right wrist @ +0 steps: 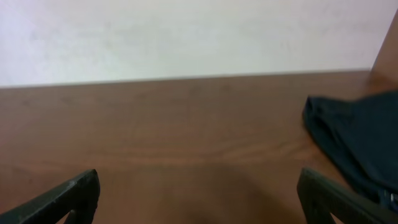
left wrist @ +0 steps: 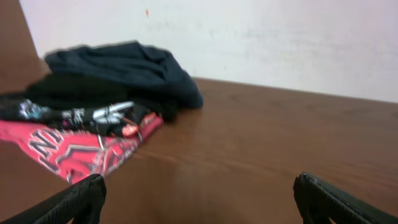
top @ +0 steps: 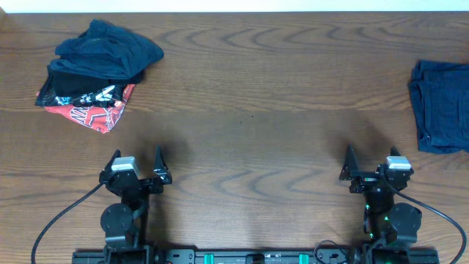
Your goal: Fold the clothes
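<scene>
A heap of clothes lies at the table's far left: a dark navy piece on top, a black one under it, and a red-black-white printed one at the bottom front. In the left wrist view the same heap sits ahead and to the left. A flat stack of navy clothes lies at the right edge, also seen in the right wrist view. My left gripper and right gripper both rest near the front edge, open and with nothing in them.
The wooden table stretches between the two piles. A pale wall rises behind its far edge. Cables run from both grippers outward to the front edge.
</scene>
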{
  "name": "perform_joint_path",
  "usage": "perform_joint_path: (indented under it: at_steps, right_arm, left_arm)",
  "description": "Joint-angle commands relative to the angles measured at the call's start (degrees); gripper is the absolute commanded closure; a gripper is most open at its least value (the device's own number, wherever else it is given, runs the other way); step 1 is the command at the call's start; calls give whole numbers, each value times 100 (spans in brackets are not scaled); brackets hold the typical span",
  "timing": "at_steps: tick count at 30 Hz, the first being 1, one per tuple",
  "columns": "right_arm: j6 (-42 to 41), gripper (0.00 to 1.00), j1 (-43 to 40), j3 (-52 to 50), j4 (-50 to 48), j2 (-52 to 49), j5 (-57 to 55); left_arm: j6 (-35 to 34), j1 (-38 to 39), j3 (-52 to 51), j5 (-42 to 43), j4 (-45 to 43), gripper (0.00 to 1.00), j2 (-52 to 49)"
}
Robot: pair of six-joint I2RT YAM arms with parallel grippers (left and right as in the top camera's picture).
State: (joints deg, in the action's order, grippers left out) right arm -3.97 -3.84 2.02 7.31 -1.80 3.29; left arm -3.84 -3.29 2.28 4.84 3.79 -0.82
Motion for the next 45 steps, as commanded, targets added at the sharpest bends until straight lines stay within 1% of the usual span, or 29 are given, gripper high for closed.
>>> perform_joint_path:
  at_steps: [1, 4, 8, 12, 15, 19, 22, 25, 28, 30, 32, 37, 39, 42, 45]
  right_arm:
    - [-105, 1, 48, 448, 280, -286, 79]
    - [-68, 1, 48, 793, 435, -743, -2]
    - [155, 1, 48, 1366, 450, -1615, -9]
    - [175, 1, 48, 2013, 470, -2697, -7]
    - [175, 1, 48, 2559, 695, -3536, -7]
    - [175, 1, 48, 3418, 1351, -4664, -7]
    - [186, 1, 48, 4175, 2055, -5484, -7]
    - [190, 1, 48, 4754, 2566, -6006, 2]
    - [188, 1, 48, 5158, 2868, -6310, 168]
    - [192, 1, 48, 5261, 2911, -6339, 247]
    - [195, 1, 48, 5263, 2846, -6332, 247]
    - [195, 1, 48, 5263, 2837, -6336, 247]
    - [195, 1, 48, 5263, 2848, -6336, 249]
    - [195, 1, 48, 5263, 2848, -6336, 249]
    - [192, 1, 48, 5263, 2852, -6336, 254]
  left_arm:
    - [-234, -28, 308, 273, 343, 2, -188]
    - [-232, -28, 728, 334, 634, 2, -516]
    - [-227, -28, 1432, 332, 841, 2, -1268]
    - [-227, -28, 2232, 328, 1093, 2, -2229]
    - [-227, -28, 2824, 330, 1436, 2, -3032]
    - [-229, -28, 3716, 339, 2380, 2, -4151]
    - [-227, -28, 4581, 551, 3449, 2, -4962]
    - [-234, -28, 5379, 817, 4341, 2, -5578]
    - [-227, -28, 5941, 1099, 4959, 2, -5928]
    - [-155, -31, 6120, 1095, 4878, 2, -6006]
    - [-157, -37, 6175, 1003, 4422, 2, -6028]
    - [-769, -348, 6273, 389, 2894, 2, -6365]
    - [-1058, -612, 6474, 348, 2518, 2, -6756]
    - [-1436, -994, 6988, 356, 2256, 2, -7567]
    - [-1447, -1176, 7541, 487, 1888, 2, -8459]
